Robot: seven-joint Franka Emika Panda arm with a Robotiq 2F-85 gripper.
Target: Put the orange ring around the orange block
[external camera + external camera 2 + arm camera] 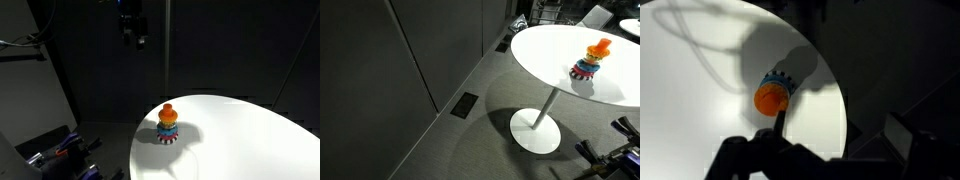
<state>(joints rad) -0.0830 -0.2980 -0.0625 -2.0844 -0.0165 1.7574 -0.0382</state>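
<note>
Hanging high over the table (250,135), the gripper (134,41) is open and empty; the ring (168,116) sits around the block (168,106) on the toy (168,133), well below it.

Dim, dark surroundings frame a brightly lit, glaring white worktop (250,130), where hard shadows fall in the soft, slightly blurred wrist view.

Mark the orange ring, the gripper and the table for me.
orange ring (168,117): in an exterior view, on its rounded front side.
gripper (133,41): in an exterior view, midway between its fingertips.
table (545,55): in an exterior view, on a bare part of its white top.
</note>
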